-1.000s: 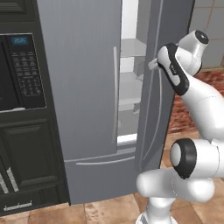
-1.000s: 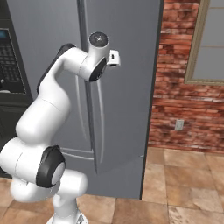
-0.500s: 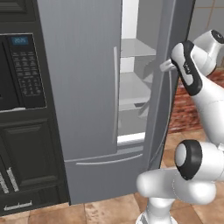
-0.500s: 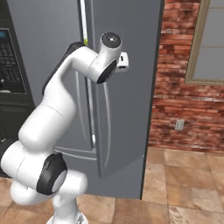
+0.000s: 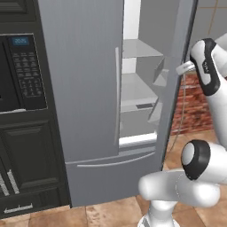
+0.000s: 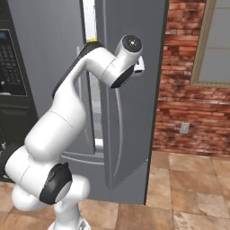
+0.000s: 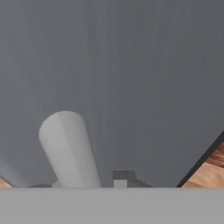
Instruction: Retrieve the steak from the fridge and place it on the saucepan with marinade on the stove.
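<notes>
Left base view. The fridge [image 5: 84, 102] stands with its left door closed and its right door [image 5: 177, 80] swung partly out toward the robot, exposing a white interior and grey shelves [image 5: 137, 86]. The gripper [image 5: 184, 68] meets the outer face of the open door near its upper part; the arm reaches in from the right, placed, by judgement, to draw the door wider so the shelves can be reached. The black microwave sits to the left. The steak cannot be made out on the shelves that show; it is presumably inside, hidden or too small to tell, so its long axis and heading cannot be given.

Right base view. The open door is seen from its outer side, its long vertical handle [image 6: 117, 130] running top to bottom; the hand sits at the handle's upper end. A brick wall [image 6: 188, 90] lies to the right.

Hand view. The pale cylindrical handle [image 7: 70, 151] rises across the grey door panel, just beside one dark finger tip [image 7: 122, 178]. The jaws stand nearly closed; the handle appears to lie between them, consistent with a grip on it, though contact itself is hidden at the lower edge.
</notes>
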